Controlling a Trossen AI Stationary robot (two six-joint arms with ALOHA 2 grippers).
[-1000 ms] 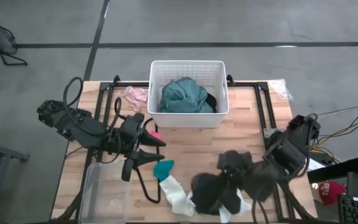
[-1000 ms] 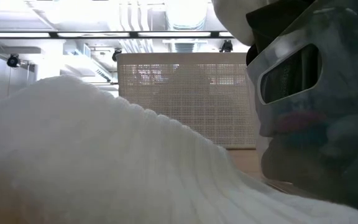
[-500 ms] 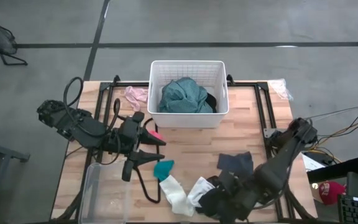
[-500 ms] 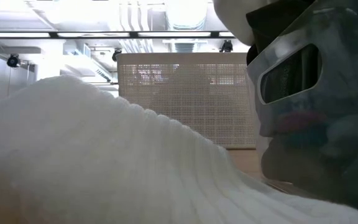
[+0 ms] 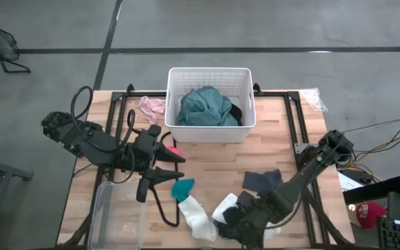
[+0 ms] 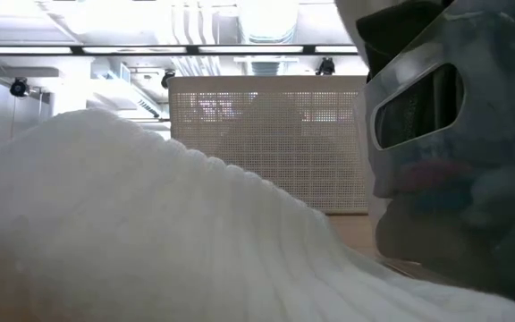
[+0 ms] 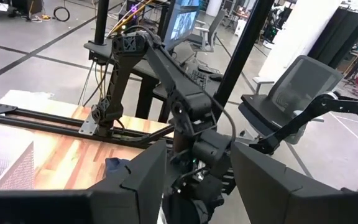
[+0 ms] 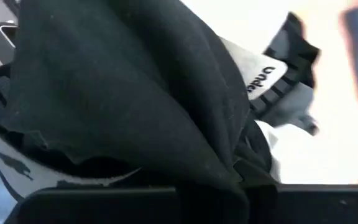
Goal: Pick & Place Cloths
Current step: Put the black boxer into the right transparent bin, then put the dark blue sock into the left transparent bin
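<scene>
Here the right pincer [image 5: 236,221] is down at the counter's [image 5: 276,149] near edge, pressed into a black cloth [image 5: 233,214]; that cloth fills the right wrist view, and the fingers are together. The left pincer [image 5: 176,168] hangs with fingers spread beside a small teal piece [image 5: 182,187]. Two white socks [image 5: 197,219] lie near the black cloth, one dark grey piece [image 5: 262,180] behind it. One teal garment [image 5: 205,107] sits in the basket [image 5: 210,73]. A white fabric blocks most of the low view.
</scene>
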